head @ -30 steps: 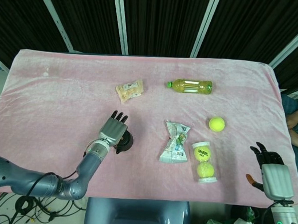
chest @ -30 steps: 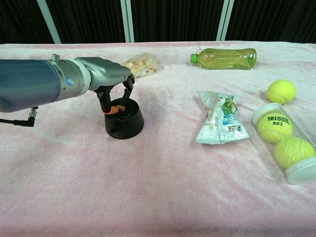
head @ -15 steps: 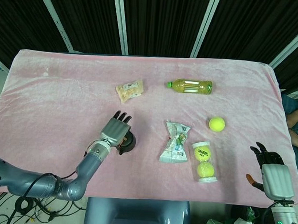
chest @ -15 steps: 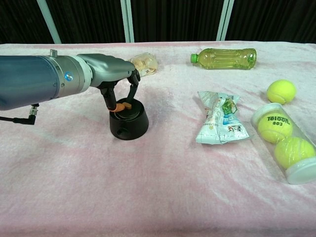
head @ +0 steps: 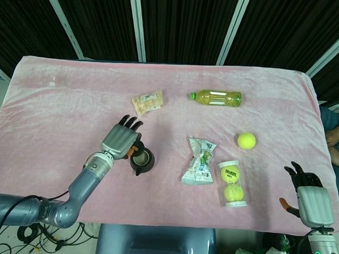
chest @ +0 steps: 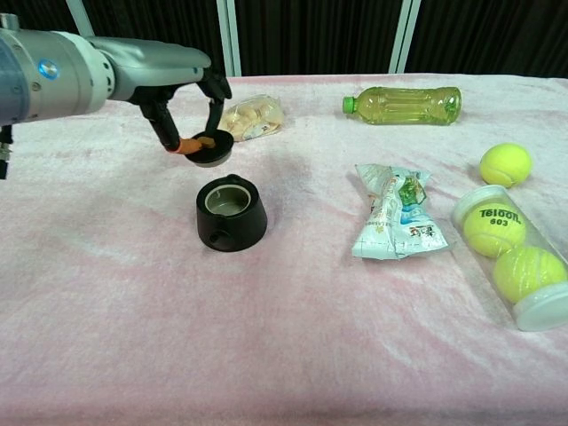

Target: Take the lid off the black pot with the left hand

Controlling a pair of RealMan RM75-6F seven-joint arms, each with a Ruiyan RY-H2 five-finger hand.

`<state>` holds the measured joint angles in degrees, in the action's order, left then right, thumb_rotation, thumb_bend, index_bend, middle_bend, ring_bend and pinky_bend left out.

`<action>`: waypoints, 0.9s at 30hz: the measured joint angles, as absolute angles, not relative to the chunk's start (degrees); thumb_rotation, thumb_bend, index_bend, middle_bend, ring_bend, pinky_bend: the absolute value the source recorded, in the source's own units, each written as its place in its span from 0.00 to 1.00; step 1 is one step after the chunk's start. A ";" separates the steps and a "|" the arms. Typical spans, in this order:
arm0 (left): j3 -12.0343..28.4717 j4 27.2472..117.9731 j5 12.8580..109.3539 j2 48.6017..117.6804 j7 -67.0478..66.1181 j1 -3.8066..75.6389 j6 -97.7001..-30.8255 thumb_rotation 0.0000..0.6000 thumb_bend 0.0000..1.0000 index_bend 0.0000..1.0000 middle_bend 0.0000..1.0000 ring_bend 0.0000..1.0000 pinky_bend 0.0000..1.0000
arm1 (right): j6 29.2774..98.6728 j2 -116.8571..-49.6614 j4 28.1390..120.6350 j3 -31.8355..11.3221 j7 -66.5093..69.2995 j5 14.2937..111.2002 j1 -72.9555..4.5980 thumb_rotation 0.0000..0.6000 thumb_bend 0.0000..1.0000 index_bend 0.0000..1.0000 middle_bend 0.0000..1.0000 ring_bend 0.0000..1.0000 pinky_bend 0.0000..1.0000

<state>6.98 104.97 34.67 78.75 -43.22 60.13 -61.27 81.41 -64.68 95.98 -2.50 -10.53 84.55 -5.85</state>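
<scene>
The black pot point(chest: 231, 216) point(head: 142, 162) stands uncovered on the pink cloth, its pale inside showing. My left hand point(chest: 177, 82) point(head: 121, 141) hangs above and to the left of it, pinching the black lid point(chest: 212, 149) by its orange knob. In the chest view the lid is clear of the pot's rim. In the head view the hand hides most of the lid. My right hand point(head: 309, 197) is held above the table's near right corner, fingers apart, holding nothing.
A snack bag point(chest: 254, 117) lies just behind the lid. A wrapped packet point(chest: 396, 211), a tube of tennis balls point(chest: 513, 255), a loose tennis ball point(chest: 506, 164) and a green bottle point(chest: 404, 105) lie to the right of the pot.
My left hand has lifted the lid off the pot and carried it up and to the left. The pot stays in place, now uncovered. The right hand has not moved.
</scene>
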 measured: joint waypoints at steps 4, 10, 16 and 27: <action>4.24 105.98 36.82 74.20 -39.86 56.64 -60.77 1.00 0.49 0.59 0.12 0.00 0.00 | 81.31 -64.73 96.03 -2.52 -10.64 84.43 -5.88 1.00 0.11 0.19 0.10 0.27 0.22; 2.15 101.50 38.51 73.57 -34.90 54.11 -56.54 1.00 0.49 0.59 0.12 0.00 0.00 | 81.29 -64.85 96.10 -2.61 -11.04 84.19 -5.90 1.00 0.11 0.19 0.10 0.27 0.22; 0.81 93.48 40.14 77.43 -32.89 53.28 -53.09 1.00 0.49 0.59 0.12 0.00 0.00 | 81.14 -64.80 96.13 -2.69 -11.06 83.93 -5.94 1.00 0.11 0.19 0.10 0.27 0.22; -0.06 85.06 41.84 85.13 -32.78 53.01 -50.46 1.00 0.48 0.55 0.11 0.00 0.00 | 81.10 -64.54 96.07 -2.68 -10.33 84.13 -6.01 1.00 0.11 0.19 0.10 0.27 0.22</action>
